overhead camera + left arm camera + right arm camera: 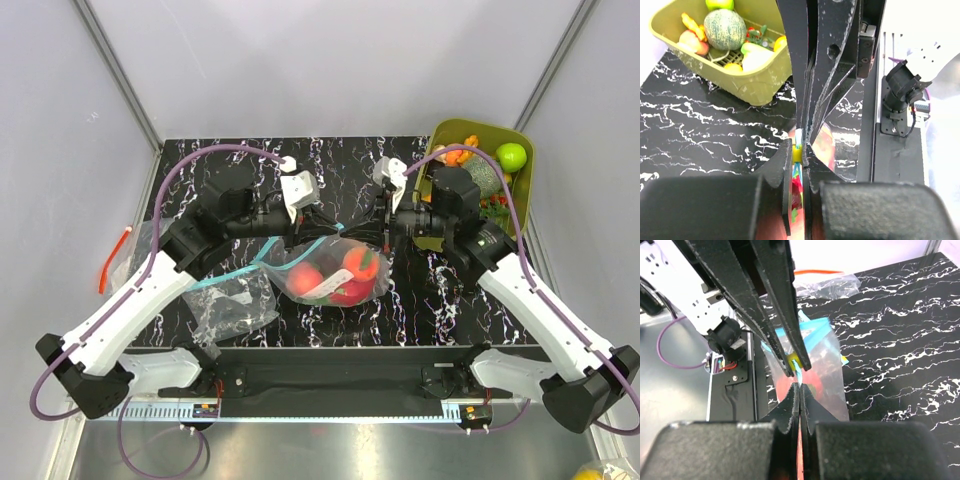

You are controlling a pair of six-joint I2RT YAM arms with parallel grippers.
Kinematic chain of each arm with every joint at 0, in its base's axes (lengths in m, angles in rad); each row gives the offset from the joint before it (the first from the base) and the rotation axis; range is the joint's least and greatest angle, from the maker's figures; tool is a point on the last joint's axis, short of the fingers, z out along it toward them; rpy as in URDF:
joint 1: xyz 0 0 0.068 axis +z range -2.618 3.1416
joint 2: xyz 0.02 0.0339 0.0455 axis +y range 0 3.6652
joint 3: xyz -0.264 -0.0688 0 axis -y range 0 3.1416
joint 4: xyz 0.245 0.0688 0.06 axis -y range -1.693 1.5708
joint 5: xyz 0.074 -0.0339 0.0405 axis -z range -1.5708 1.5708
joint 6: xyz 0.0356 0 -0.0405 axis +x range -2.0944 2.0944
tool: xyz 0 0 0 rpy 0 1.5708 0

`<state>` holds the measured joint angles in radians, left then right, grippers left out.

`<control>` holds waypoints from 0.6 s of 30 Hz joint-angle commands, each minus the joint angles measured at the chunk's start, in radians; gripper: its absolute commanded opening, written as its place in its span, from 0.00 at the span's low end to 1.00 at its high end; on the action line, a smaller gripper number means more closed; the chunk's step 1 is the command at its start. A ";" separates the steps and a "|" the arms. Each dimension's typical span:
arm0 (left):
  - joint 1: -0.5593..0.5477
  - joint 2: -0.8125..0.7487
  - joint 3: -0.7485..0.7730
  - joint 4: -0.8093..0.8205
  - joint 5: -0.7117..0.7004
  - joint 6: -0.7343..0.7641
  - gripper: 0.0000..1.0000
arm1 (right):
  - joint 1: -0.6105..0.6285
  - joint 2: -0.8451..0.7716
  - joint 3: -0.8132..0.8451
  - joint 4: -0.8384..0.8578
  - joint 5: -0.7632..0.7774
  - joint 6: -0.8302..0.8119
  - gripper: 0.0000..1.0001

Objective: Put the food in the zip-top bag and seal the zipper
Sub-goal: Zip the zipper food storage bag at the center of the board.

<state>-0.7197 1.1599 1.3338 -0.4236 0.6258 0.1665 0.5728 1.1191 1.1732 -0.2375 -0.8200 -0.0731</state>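
The zip-top bag (300, 262) sits around the middle of the black marbled worktop (200, 170), a little nearer the near edge. It holds the food (358, 265), red and orange toy fruits bunched together behind the clear film. The left gripper (798, 149) reaches in from the left side with its fingers pressed together on the blue-green zipper (318, 242); a sliver of teal and yellow shows in the narrow slit between them. The right gripper (799, 388) comes from the right side and is clamped on the same strip just beside the left one, its tips meeting with the film bulging out below. A crumpled clear bag (238, 305) lies flat near the near-left corner. Another bag with an orange-red strip (108, 262) lies beyond the left edge. In the far-right corner an olive-green tub (528, 160) holds more toys, among them a lime (511, 156), a striped melon (724, 29) and orange pieces (458, 156).
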 commanded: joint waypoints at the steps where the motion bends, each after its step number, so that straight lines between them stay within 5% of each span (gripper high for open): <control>1: 0.032 -0.058 -0.036 0.048 0.011 -0.004 0.00 | -0.036 -0.050 0.003 0.112 0.027 0.053 0.00; 18: 0.081 -0.131 -0.191 0.098 0.015 -0.032 0.00 | -0.226 -0.093 0.002 0.216 0.035 0.194 0.00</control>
<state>-0.6533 1.0683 1.1595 -0.3588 0.6418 0.1436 0.3870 1.0630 1.1458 -0.1143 -0.8131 0.0937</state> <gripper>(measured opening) 0.079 0.009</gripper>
